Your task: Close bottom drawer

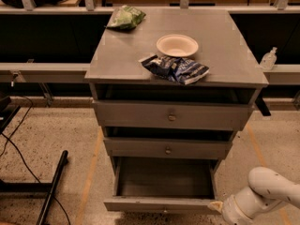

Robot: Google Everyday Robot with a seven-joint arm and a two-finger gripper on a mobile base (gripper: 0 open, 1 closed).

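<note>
bottom drawer [159,204] open, gripper [216,206] at its front rt corner, state can't tell; bowl [177,45], blue bag [176,69] on cabinet top [136,50].

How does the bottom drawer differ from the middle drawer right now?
The bottom drawer is pulled far out, grey inside showing; the middle drawer juts only slightly, inside hidden. The middle drawer's knob shows plainly; the bottom drawer's barely. Both are grey. The gripper is at the bottom drawer's right front corner.
</note>
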